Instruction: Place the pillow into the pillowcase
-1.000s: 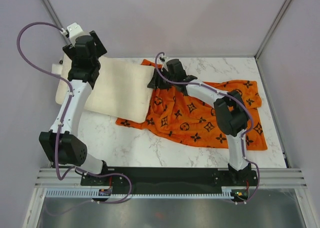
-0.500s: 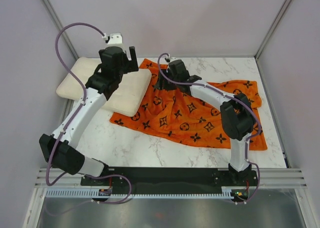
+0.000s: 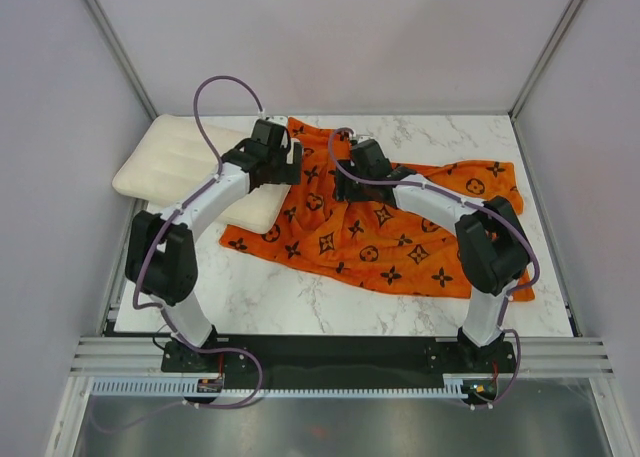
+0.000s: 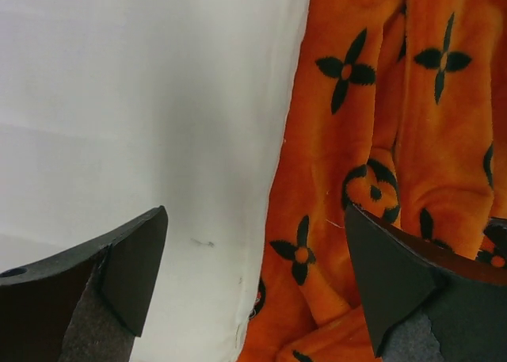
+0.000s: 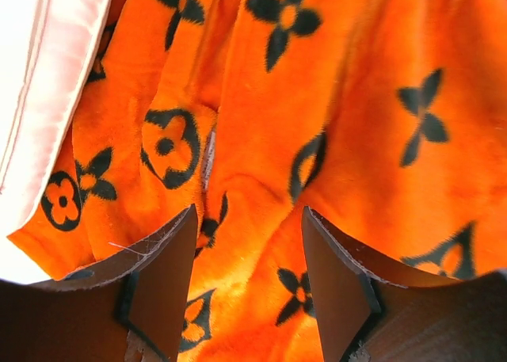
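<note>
While both gape empty, left tool (image 4: 253, 219) straddles the three-o'clock edge of cream quilted pillow (image 3: 180, 162), right tool (image 5: 249, 218) above orange plush pillowcase (image 3: 400, 239)

The pillow (image 3: 185, 167) lay at the table's (image 3: 300, 297) ten o'clock corner, its three o'clock end overlapping the pillowcase (image 3: 400, 237), which sprawled from centre to three o'clock. Above that overlap hung the left gripper (image 3: 292, 165), with the right gripper (image 3: 343, 185) just at its three o'clock.
</note>
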